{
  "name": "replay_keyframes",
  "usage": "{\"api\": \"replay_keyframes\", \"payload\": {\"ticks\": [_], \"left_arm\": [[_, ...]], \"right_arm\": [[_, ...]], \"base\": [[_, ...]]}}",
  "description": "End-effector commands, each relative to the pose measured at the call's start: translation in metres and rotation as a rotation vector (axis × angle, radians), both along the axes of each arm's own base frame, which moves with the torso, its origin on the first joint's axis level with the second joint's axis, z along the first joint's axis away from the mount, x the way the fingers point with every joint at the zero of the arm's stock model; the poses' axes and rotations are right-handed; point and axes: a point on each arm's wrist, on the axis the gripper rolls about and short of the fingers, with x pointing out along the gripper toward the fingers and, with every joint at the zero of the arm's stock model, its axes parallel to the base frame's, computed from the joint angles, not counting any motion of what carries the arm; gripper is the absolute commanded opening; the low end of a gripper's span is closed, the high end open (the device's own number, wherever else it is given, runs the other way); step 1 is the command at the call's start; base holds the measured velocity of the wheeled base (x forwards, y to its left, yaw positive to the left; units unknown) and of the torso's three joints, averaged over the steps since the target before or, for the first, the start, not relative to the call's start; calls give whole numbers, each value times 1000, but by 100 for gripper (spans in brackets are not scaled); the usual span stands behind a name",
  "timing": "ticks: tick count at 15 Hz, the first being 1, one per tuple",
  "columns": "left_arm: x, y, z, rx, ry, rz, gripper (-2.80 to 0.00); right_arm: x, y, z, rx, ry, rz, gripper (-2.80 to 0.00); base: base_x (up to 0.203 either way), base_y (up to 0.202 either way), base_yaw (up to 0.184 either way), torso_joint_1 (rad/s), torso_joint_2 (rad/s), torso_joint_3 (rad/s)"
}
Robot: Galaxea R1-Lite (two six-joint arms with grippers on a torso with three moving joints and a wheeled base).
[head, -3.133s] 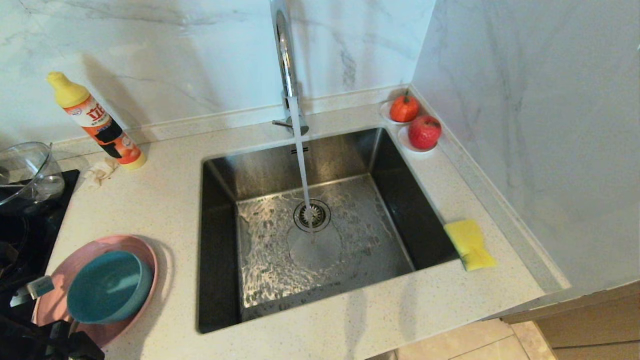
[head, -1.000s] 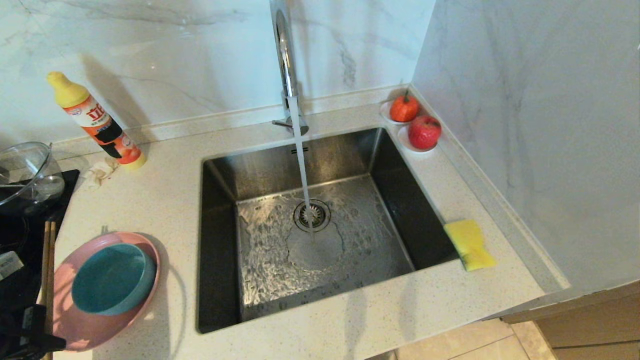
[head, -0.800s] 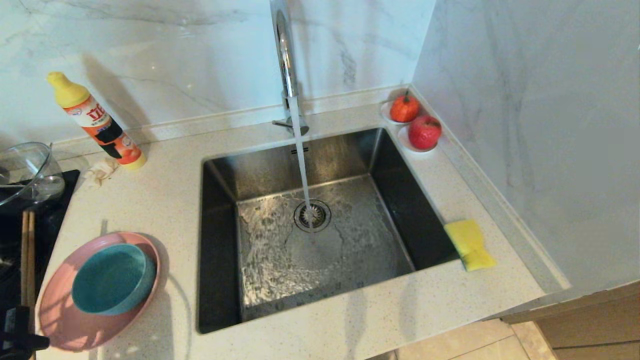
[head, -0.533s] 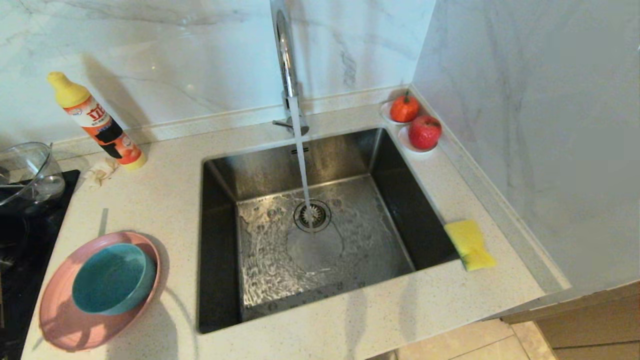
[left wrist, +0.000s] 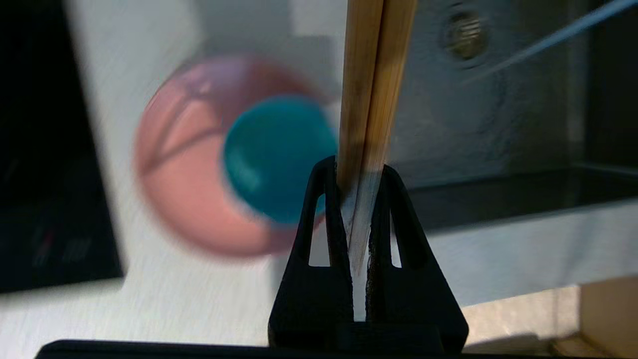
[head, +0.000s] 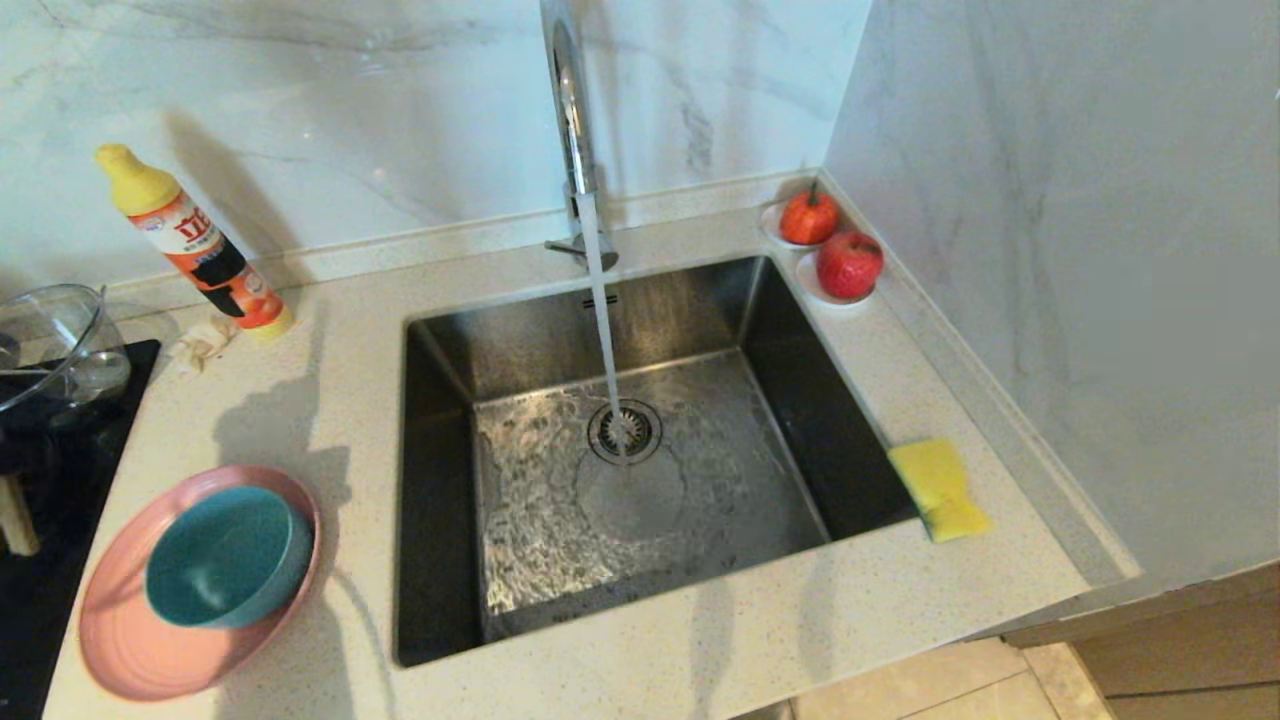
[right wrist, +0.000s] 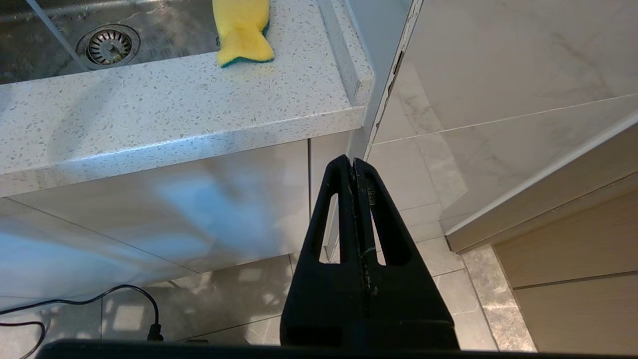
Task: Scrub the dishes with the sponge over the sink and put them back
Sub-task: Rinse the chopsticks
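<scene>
A teal bowl (head: pixel 228 556) sits inside a pink plate (head: pixel 110 610) on the counter left of the sink (head: pixel 720 480). The yellow sponge (head: pixel 940 488) lies on the counter at the sink's right rim. My left gripper (left wrist: pixel 355 172) is shut on a pair of wooden chopsticks (left wrist: pixel 374 75), high above the bowl (left wrist: pixel 274 154) and plate (left wrist: pixel 184 189). In the head view only a chopstick end (head: pixel 17 517) shows at the left edge. My right gripper (right wrist: pixel 353 162) is shut and empty, held higher than the counter, just out past its front edge, with the sponge (right wrist: pixel 242 30) on the counter.
Water runs from the chrome tap (head: pixel 572 110) onto the drain (head: pixel 624 430). A detergent bottle (head: pixel 190 240) leans at the back left. A glass bowl (head: pixel 55 345) stands on the black hob (head: pixel 60 480). Two red fruits (head: pixel 848 264) fill the back right corner beside the wall.
The left arm has drawn away from the plate and out of the head view to the left, carrying the chopsticks. Bowl, plate and sponge have stayed put.
</scene>
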Motion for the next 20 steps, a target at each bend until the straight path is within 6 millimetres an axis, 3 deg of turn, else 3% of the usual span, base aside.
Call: {"api": "replay_keyframes", "payload": {"ticks": [1, 4, 8, 11, 17, 20], "left_arm": [[50, 2, 10, -31, 28, -137, -280], [97, -34, 14, -47, 47, -372, -280], [125, -94, -5, -51, 136, -625, -280], [138, -125, -24, -34, 199, -720, -280], [162, -156, -79, 28, 229, -722, -280], [165, -168, -90, 32, 250, -745, -280]], "right_arm": [[0, 0, 0, 0, 0, 0, -280], [0, 0, 0, 0, 0, 0, -280], [0, 0, 0, 0, 0, 0, -280], [0, 0, 0, 0, 0, 0, -280], [0, 0, 0, 0, 0, 0, -280], [0, 0, 0, 0, 0, 0, -280]], "base": [[0, 0, 0, 0, 0, 0], [0, 0, 0, 0, 0, 0], [0, 0, 0, 0, 0, 0], [0, 0, 0, 0, 0, 0], [0, 0, 0, 0, 0, 0], [0, 0, 0, 0, 0, 0]]}}
